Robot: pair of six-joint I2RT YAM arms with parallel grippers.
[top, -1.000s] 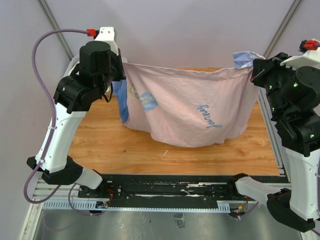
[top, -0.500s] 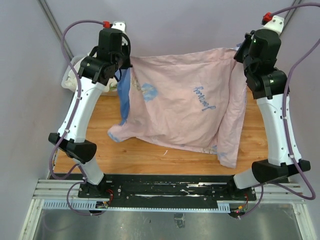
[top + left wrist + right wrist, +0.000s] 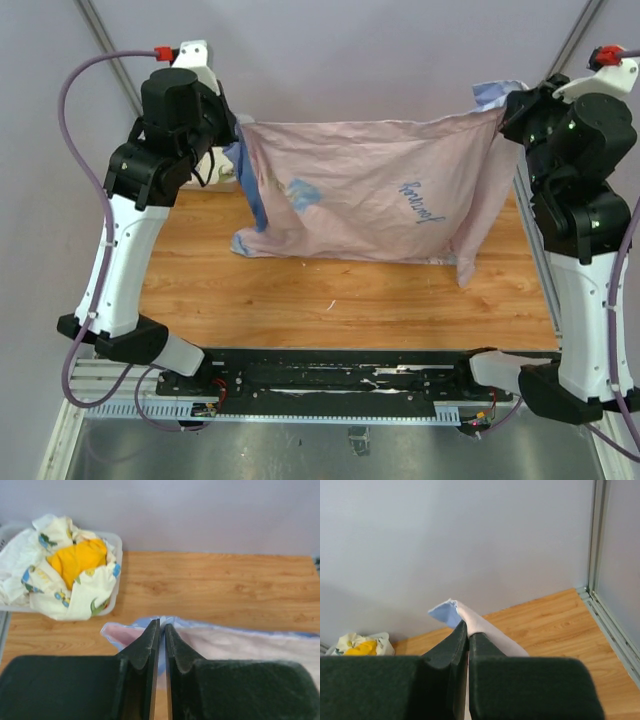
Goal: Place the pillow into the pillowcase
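The pillowcase (image 3: 370,200) is held up over the bench (image 3: 330,300), stretched between the two grippers. Its pale pink reverse is turned toward the top camera, and blue lettering is seen on it in mirror form. Its 10 o'clock corner is pinched by the left gripper (image 3: 161,626), whose fingers are drawn nearly together with only a thin slit between them and cloth emerging at their tips. Its 2 o'clock corner is nipped by the right gripper (image 3: 466,628), which is pressed tight together, with a light-blue tip of fabric left poking out beyond it. The lower edge is draped toward 6 o'clock; whether it touches the bench cannot be told. At 10 o'clock on the bench a white tub (image 3: 117,544) is set, filled with a white-and-yellow cloth bundle (image 3: 75,560) heaped over its rim.
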